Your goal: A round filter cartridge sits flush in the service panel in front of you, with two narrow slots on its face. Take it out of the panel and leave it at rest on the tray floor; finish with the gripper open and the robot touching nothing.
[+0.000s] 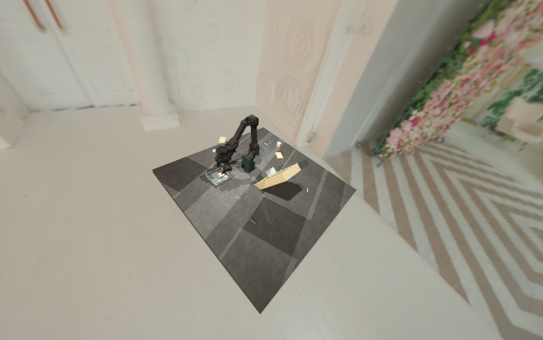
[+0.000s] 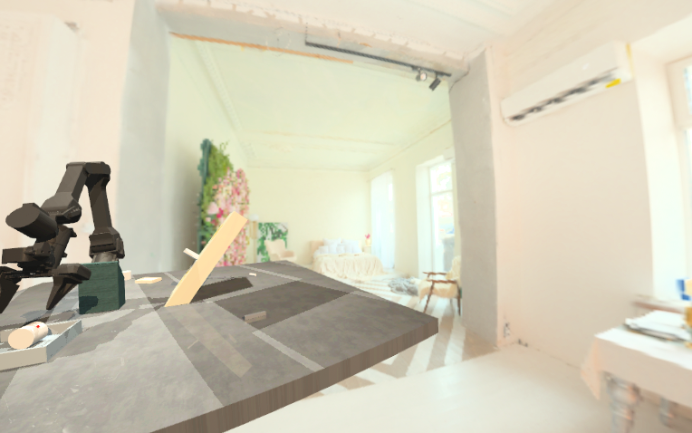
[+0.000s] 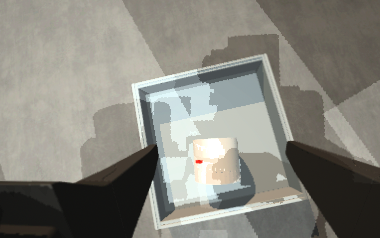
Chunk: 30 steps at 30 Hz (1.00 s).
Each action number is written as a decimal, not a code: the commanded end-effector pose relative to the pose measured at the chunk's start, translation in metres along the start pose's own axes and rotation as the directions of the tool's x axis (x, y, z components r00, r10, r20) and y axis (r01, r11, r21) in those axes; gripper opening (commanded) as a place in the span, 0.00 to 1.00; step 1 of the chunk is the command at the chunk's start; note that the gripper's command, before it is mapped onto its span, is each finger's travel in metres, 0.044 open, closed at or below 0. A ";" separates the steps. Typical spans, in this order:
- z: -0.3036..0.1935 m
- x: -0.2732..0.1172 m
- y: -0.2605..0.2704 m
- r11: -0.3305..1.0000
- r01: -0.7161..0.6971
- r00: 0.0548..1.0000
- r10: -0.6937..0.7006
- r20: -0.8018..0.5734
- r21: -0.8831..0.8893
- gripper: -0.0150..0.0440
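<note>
The pale cylinder [image 2: 27, 335] lies on its side in the tray [image 2: 46, 354].

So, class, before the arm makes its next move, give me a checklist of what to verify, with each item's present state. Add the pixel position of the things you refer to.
1. Cartridge [image 1: 220, 175] [image 2: 27, 335] [image 3: 216, 161] out of the panel [image 1: 278, 177] [image 2: 207, 260]: ok.
2. Cartridge within the tray's [image 1: 216, 185] [image 2: 23, 359] [image 3: 138, 112] walls: ok, it lies on its side there.
3. Gripper [image 1: 224, 170] [image 2: 31, 301] [image 3: 220, 148] open: ok, fingers wide apart.
4. Fingers off the cartridge: ok, a gap shows on both sides.
5. Fingers clear of the tray walls: cannot tell; they overlap the walls in the wrist view.
6. Cartridge fully at rest: cannot tell.
</note>
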<state>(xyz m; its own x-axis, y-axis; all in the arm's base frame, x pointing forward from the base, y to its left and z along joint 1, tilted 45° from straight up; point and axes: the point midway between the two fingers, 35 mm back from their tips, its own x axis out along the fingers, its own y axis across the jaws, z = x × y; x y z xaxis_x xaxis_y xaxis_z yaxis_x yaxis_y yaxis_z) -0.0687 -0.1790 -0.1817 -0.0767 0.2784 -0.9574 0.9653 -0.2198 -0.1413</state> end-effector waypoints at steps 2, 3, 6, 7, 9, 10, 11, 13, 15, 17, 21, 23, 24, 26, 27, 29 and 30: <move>0.018 -0.028 0.000 1.000 -0.004 1.000 0.004 0.025 0.007 1.00; 0.018 -0.028 0.000 1.000 -0.004 1.000 0.004 0.025 0.007 1.00; 0.017 -0.017 0.000 1.000 0.000 0.999 0.000 0.035 0.004 1.00; 0.017 -0.017 0.000 1.000 0.000 0.999 0.000 0.035 0.004 1.00; 0.017 -0.017 0.000 1.000 0.000 0.999 0.000 0.035 0.004 1.00; 0.017 -0.017 0.000 1.000 0.000 0.999 0.000 0.035 0.004 1.00; 0.017 -0.017 0.000 1.000 0.000 0.999 0.000 0.035 0.004 1.00; 0.017 -0.017 0.000 1.000 0.000 0.999 0.000 0.035 0.004 1.00; 0.017 -0.017 0.000 1.000 0.000 0.999 0.000 0.035 0.004 1.00; 0.017 -0.017 0.000 1.000 0.000 0.999 0.000 0.035 0.004 1.00; 0.017 -0.017 0.000 1.000 0.000 0.999 0.000 0.035 0.004 1.00; 0.017 -0.017 0.000 1.000 0.000 0.999 0.000 0.035 0.004 1.00; 0.017 -0.017 0.000 1.000 0.000 0.999 0.000 0.035 0.004 1.00; 0.017 -0.017 0.000 1.000 0.000 0.999 0.000 0.035 0.004 1.00; 0.017 -0.017 0.000 1.000 0.000 0.999 0.000 0.035 0.004 1.00; 0.017 -0.017 0.000 1.000 0.000 0.999 0.000 0.035 0.004 1.00; 0.017 -0.017 0.000 1.000 0.000 0.999 0.000 0.035 0.004 1.00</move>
<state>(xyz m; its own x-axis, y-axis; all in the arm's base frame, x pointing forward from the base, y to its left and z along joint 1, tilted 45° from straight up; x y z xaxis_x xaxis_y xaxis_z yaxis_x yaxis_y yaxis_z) -0.0718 -0.1993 -0.1687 -0.0853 0.2457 -0.9656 0.9642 -0.2238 -0.1422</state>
